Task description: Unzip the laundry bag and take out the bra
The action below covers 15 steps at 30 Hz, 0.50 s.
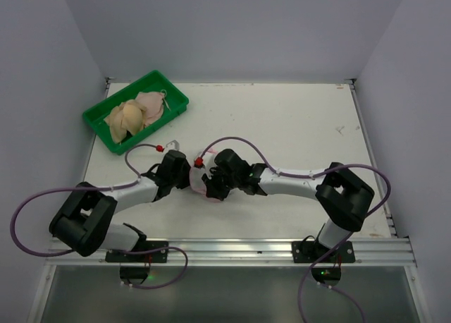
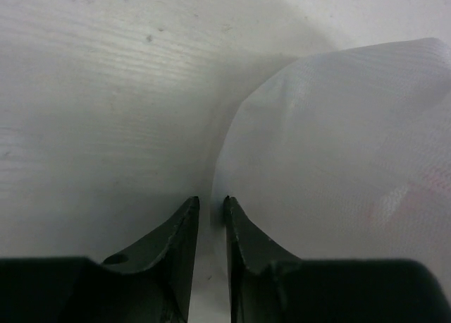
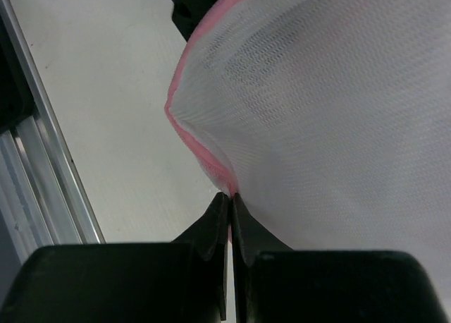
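Note:
The laundry bag point(image 1: 200, 183) is a small white mesh pouch with pink trim point(image 3: 204, 154), held between my two grippers at the table's near middle. My left gripper point(image 1: 189, 176) is at its left side. In the left wrist view the fingers point(image 2: 211, 199) stand nearly together with the bag's edge point(image 2: 338, 147) running into the narrow gap. My right gripper point(image 1: 211, 186) is at its right side, and its fingers point(image 3: 230, 194) are shut on the pink trim of the mesh point(image 3: 338, 104). A beige bra point(image 1: 125, 118) and a pale pink garment point(image 1: 149, 104) lie in the green tray. What the pouch holds is not visible.
The green tray point(image 1: 173, 85) stands at the far left of the white table. A metal rail point(image 1: 232, 249) runs along the near edge and shows in the right wrist view point(image 3: 35, 168). Grey walls enclose the table on three sides. Purple cables loop over both arms.

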### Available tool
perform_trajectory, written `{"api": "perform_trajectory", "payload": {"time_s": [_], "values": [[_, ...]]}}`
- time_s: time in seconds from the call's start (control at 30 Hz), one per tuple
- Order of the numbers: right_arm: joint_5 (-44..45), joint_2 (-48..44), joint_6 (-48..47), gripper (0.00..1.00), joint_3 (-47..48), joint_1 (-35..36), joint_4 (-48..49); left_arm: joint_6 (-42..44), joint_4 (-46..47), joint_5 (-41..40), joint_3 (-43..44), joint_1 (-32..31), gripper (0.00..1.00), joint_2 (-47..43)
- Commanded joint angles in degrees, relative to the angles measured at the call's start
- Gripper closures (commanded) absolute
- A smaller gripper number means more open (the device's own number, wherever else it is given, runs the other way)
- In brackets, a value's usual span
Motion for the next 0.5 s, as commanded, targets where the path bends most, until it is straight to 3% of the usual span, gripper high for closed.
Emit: {"api": "perform_trajectory", "payload": {"time_s": [0.0,0.17,0.37,0.47], "values": [[0.57,0.43,-0.38,1.00,0.19,-1.13,2.00,2.38,-13.29,-2.58,-2.53,2.88,0.71,-2.24],[-0.66,1.40,-1.08,1.00,2.21,-2.80,-1.24,7.46,-23.30,-4.08,-0.42,9.19,0.53,-8.47],[-2.77,4.55,-3.28,1.00,5.47,-2.81,-4.85,10.20,-26.75,-3.82,1.60,11.93,0.35,-13.76],[-3.56,5.62,-3.63,1.00,7.31,-2.81,-6.43,10.03,-27.63,-3.90,1.70,12.02,0.35,-15.51]]}}
